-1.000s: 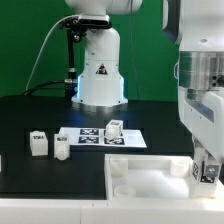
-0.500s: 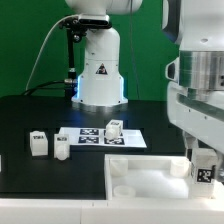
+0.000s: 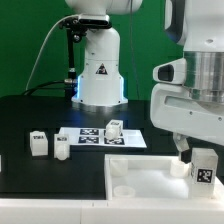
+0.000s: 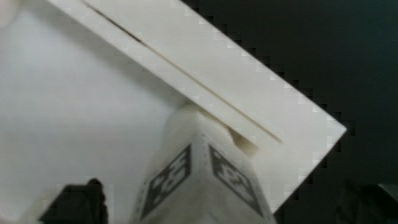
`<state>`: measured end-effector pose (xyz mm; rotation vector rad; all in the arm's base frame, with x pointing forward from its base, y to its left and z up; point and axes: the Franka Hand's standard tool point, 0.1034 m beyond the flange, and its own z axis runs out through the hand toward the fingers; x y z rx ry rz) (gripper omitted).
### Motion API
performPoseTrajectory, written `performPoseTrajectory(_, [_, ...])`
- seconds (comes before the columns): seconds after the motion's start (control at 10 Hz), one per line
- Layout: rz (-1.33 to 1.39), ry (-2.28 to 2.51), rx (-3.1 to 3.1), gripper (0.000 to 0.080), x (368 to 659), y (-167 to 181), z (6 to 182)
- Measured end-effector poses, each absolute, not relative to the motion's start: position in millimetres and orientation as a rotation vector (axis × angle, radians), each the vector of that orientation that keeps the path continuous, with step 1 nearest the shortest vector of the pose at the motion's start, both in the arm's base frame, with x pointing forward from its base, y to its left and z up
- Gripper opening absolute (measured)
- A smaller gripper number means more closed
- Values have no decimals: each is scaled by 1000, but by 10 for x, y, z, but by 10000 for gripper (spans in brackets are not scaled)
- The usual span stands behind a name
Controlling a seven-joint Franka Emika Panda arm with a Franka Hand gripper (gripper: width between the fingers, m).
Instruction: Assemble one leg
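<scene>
A leg (image 3: 203, 168), a small white post with a black-and-white tag, stands upright at the corner of the large flat white panel (image 3: 140, 182) on the exterior view's right. My gripper (image 3: 200, 150) hangs just above it, open. In the wrist view the same leg (image 4: 205, 172) rises between my two dark fingers (image 4: 80, 203), which stand wide apart and clear of its sides; the gripper (image 4: 231, 208) holds nothing. The panel's raised rim (image 4: 214, 85) runs diagonally behind the leg.
Two more legs (image 3: 38, 142) (image 3: 61, 148) lie on the black table at the exterior view's left. Another (image 3: 114, 128) sits on the marker board (image 3: 92, 137). The arm's white base (image 3: 100, 75) stands behind the board.
My gripper has opened and let go of the leg. The leg stays standing at the panel's corner.
</scene>
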<state>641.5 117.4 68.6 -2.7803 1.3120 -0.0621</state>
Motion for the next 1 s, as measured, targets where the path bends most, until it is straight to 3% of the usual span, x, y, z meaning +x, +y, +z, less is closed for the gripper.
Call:
performPoseTrajectory(0.4, [-111, 394, -3106, 649, 6451, 1119, 714])
performPoseTrajectory(0.6, [-142, 432, -3098, 649, 6465, 1079, 729])
performPoseTrajectory(0.8, [-142, 454, -3094, 410, 6467, 1070, 727])
performPoseTrajectory(0.9, [-140, 586, -3067, 410, 6466, 1074, 725])
performPoseTrajectory(1.0, [-139, 678, -3046, 285, 6465, 1073, 723])
